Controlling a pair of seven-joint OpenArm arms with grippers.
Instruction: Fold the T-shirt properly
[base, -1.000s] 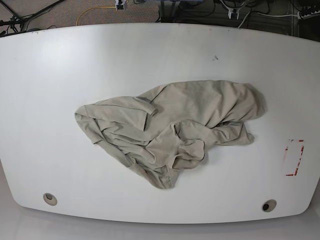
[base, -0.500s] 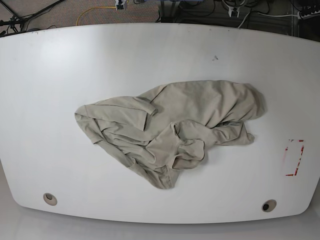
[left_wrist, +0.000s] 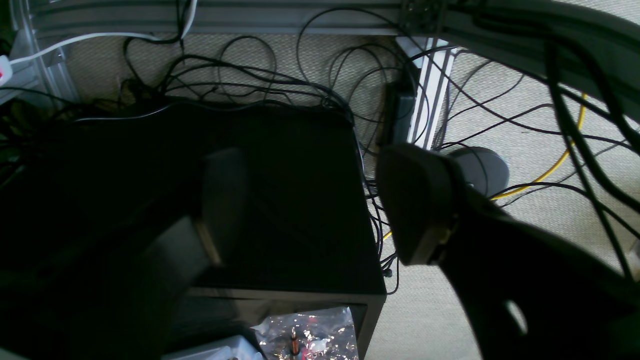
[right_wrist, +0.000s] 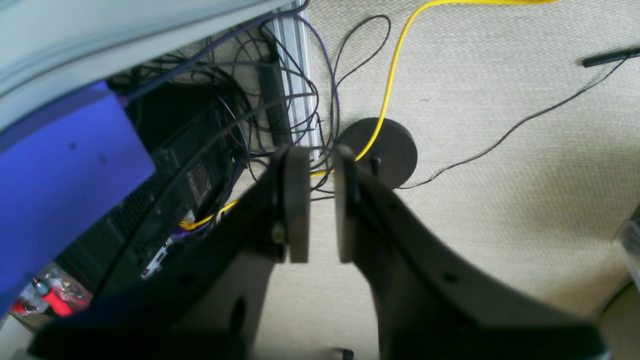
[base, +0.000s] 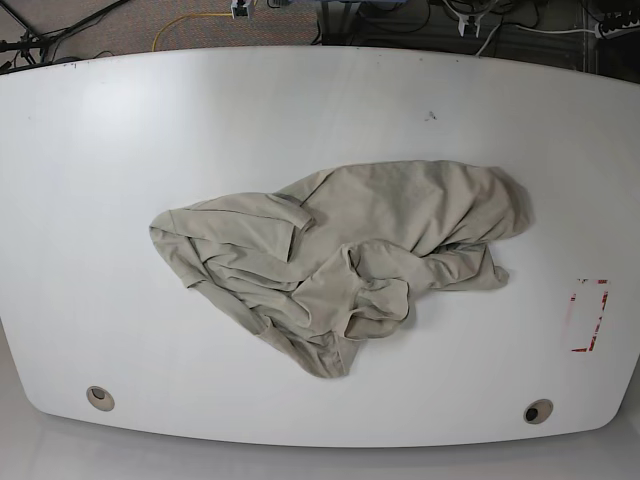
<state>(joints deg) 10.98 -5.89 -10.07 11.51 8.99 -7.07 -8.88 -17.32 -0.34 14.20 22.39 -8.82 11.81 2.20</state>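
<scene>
The khaki-beige T-shirt (base: 340, 260) lies crumpled in a heap in the middle of the white table (base: 300, 110), with one bunched part reaching toward the front edge. Neither arm shows in the base view. Both wrist views look down at the floor beside the table, away from the T-shirt. My left gripper (left_wrist: 320, 205) is open wide with nothing between its dark fingers (left_wrist: 417, 200). On my right gripper (right_wrist: 320, 160), the jaws stand nearly together with only a narrow slit, and nothing is held.
A red-edged rectangle mark (base: 588, 315) sits near the table's right edge. Two round holes (base: 99, 398) (base: 538, 411) are near the front edge. Below the arms are a black computer case (left_wrist: 280, 200), tangled cables, a yellow cable (right_wrist: 395, 65) and a round black base (right_wrist: 395, 145).
</scene>
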